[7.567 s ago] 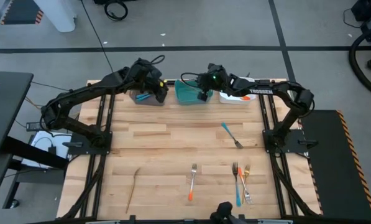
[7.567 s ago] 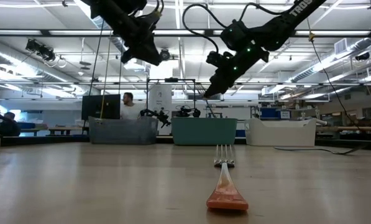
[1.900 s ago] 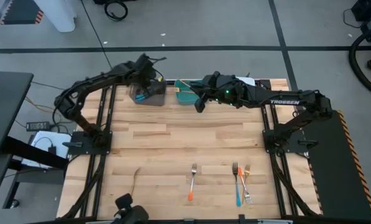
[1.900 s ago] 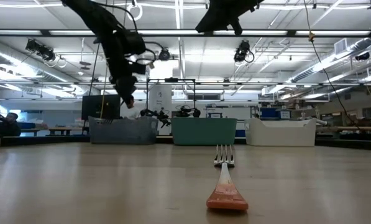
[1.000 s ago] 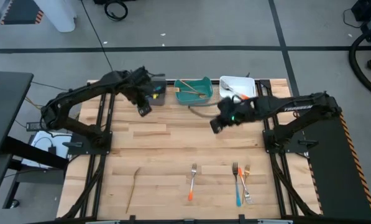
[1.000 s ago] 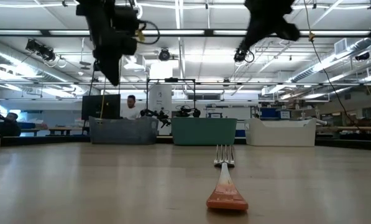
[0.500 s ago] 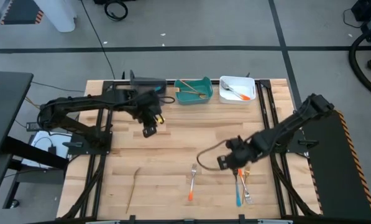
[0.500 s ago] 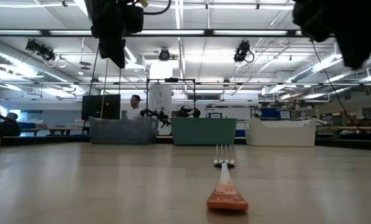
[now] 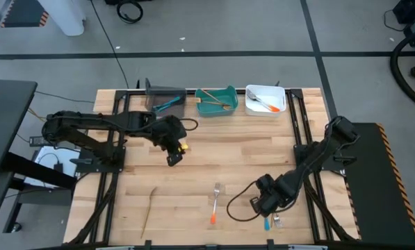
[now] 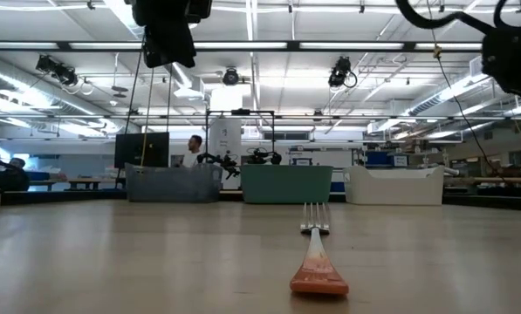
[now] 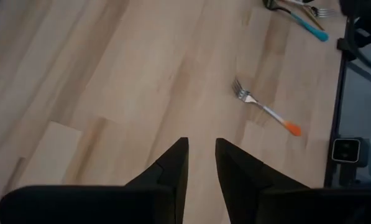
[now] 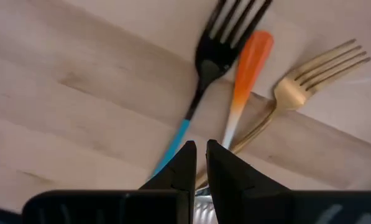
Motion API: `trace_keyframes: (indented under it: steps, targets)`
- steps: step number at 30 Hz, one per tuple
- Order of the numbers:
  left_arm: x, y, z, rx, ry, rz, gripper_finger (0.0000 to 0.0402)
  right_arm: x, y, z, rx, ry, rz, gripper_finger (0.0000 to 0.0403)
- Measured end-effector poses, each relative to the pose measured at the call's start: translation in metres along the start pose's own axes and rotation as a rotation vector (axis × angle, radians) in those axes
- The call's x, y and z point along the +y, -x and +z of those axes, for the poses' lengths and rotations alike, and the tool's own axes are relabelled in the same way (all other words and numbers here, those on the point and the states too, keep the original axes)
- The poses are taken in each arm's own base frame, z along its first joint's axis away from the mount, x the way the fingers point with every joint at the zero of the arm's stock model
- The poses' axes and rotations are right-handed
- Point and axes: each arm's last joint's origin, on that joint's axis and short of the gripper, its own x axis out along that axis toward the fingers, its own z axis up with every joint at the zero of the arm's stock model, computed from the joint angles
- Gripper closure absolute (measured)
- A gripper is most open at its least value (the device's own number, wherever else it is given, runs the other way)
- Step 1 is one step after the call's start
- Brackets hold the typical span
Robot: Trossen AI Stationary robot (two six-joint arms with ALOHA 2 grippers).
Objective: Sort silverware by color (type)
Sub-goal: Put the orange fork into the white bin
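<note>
My left gripper (image 9: 174,158) hangs open and empty over the table's left middle; its fingers (image 11: 201,155) point at bare wood. An orange-handled fork (image 9: 215,201) lies flat near the front edge and also shows in the left wrist view (image 11: 263,107) and the low view (image 10: 317,253). My right gripper (image 9: 263,205), part open and empty (image 12: 199,149), hovers over a cluster lying on the table: a blue-handled fork (image 12: 201,81), an orange-handled utensil (image 12: 246,65) and a gold fork (image 12: 309,78). A tan utensil (image 9: 149,208) lies at front left.
Three bins stand along the far edge: a grey one (image 9: 165,103) holding a blue utensil, a teal one (image 9: 216,101) holding tan ones, and a white one (image 9: 265,99) holding an orange one. A black cable (image 9: 236,208) loops beside my right gripper. A person shows in the room behind.
My right gripper has gone from the table's far middle toward the near edge and now hangs over the fork cluster. My left gripper has gone from beside the grey bin toward the near edge. A blue-handled fork that lay mid-table is gone from there.
</note>
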Motion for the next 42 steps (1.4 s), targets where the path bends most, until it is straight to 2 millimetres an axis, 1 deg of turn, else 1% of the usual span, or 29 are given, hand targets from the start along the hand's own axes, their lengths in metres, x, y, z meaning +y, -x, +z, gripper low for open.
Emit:
trace_keyframes:
  steps: [6, 11, 17, 19, 27, 31, 42]
  targets:
    - [-0.018, -0.002, -0.009, 0.002, -0.03, 0.013, 0.0312, -0.002, -0.014, -0.005, -0.024, 0.03, -0.073, 0.0357]
    - [-0.029, -0.002, -0.016, 0.002, -0.023, 0.016, 0.0312, -0.01, -0.02, -0.002, -0.055, 0.016, -0.101, 0.0357]
    - [-0.039, -0.002, -0.022, -0.002, -0.031, 0.021, 0.0312, -0.01, -0.033, -0.001, -0.028, 0.018, -0.021, 0.0357]
    - [-0.04, -0.002, -0.022, -0.006, -0.037, 0.028, 0.0312, -0.01, -0.034, -0.001, -0.023, 0.019, -0.006, 0.0357]
    - [-0.041, -0.002, -0.023, -0.015, -0.009, 0.04, 0.0312, -0.014, -0.036, -0.001, 0.0, 0.021, -0.047, 0.0357]
    - [-0.041, -0.002, -0.023, -0.017, -0.008, 0.038, 0.0312, -0.009, -0.032, -0.003, -0.018, 0.075, -0.012, 0.0355]
    - [-0.041, -0.002, -0.022, -0.021, -0.007, 0.036, 0.0312, -0.008, -0.029, -0.004, -0.021, 0.075, -0.012, 0.0312]
